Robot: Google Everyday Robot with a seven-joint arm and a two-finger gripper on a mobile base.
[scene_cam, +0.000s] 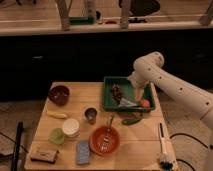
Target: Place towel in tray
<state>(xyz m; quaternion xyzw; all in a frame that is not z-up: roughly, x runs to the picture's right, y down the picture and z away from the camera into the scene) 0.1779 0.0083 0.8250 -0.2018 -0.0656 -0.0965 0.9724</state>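
We see the gripper (138, 95) above the green tray (111, 103) with the pale towel (127, 102); whether it grasps or is released we cannot tell. An early lift risks dragging the towel over the rim.

A single camera view covers the scene. It looks from the front of the wooden table (145, 135), raised above it and tilted downward, so the whole tabletop shows as a trapezoid narrowing away from the lens. It stands at moderate range. The green tray (109, 95) sits at the table's far right part. The arm enters from the right of the table, and its gripper (139, 93) hangs over the tray. Beyond the table's far edge runs a dark counter front.
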